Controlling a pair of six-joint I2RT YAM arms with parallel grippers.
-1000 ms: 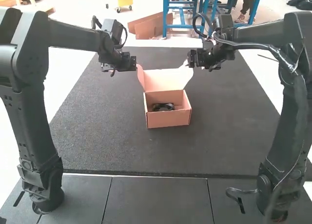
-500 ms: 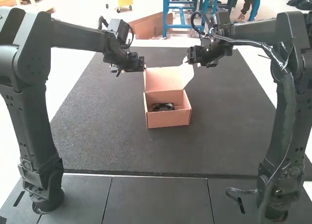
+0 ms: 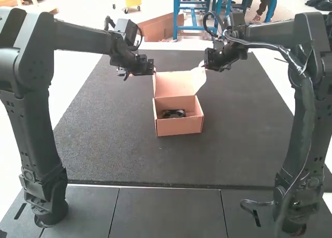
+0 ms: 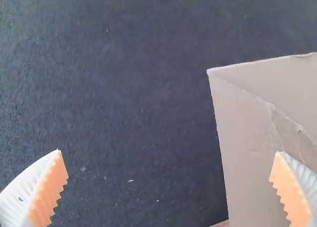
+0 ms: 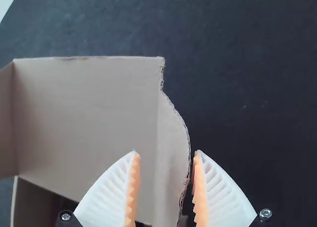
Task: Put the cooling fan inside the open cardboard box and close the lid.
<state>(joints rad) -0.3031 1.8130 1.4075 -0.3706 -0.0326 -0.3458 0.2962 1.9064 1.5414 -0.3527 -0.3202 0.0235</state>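
Observation:
The open cardboard box (image 3: 178, 123) stands mid-mat with the black cooling fan (image 3: 173, 113) lying inside it. Its lid (image 3: 175, 84) stands upright behind the opening. My left gripper (image 3: 149, 68) hovers at the lid's upper left corner (image 4: 247, 133), fingers wide open (image 4: 168, 197), and nothing is between the pads. My right gripper (image 3: 207, 63) is at the lid's upper right side flap (image 5: 173, 138). Its fingers (image 5: 163, 187) straddle the flap's torn edge with a narrow gap, and the right pad (image 5: 198, 187) lies close to the cardboard.
A dark mat (image 3: 104, 129) covers the table around the box, with bare room in front and on both sides. Both arms stretch in over the mat's far half.
The left gripper has moved right to the lid's left corner. The right gripper has shifted slightly toward the right flap. The lid stands more upright than a second ago.

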